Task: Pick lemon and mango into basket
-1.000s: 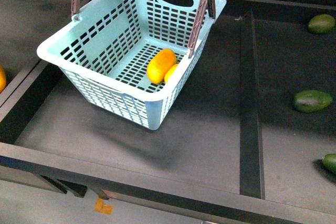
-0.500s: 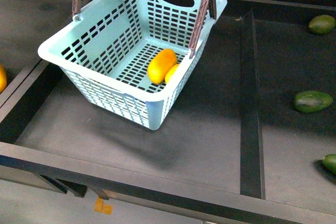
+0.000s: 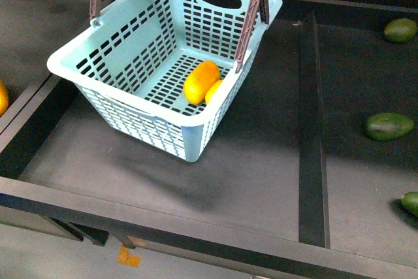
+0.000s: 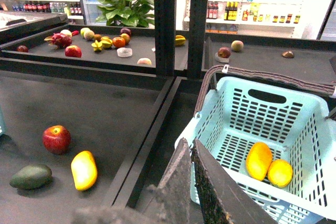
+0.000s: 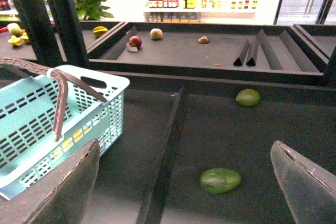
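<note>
**Both fruits in the basket; task looks finished**

Seen from the front: a light teal basket (image 3: 130,106) standing left of centre on a dark shelf, tipped slightly, its 2 brown handles (image 3: 251,11) raised at the far side. Inside, on the slotted base toward the right wall, the orange-yellow mango (image 3: 200,82), and touching it on its right the smaller lemon (image 3: 213,91), partly hidden by the rim. No arm in this view.

From the left wrist: the left gripper (image 4: 191,153) just near of the basket's rim, fingers pressed together with nothing between them. Same 2 fruits visible in the basket. Further left, outside the basket, a second yellow mango (image 4: 84,169), a red apple (image 4: 56,139) and a dark green fruit (image 4: 31,176).

From the right wrist: the right gripper (image 5: 184,174) spread wide, empty, basket to its left, 2 green fruits (image 5: 220,180) on the shelf to the right.

Judged complete: lemon and mango both placed, nothing left to pick, only arms to retire.
</note>
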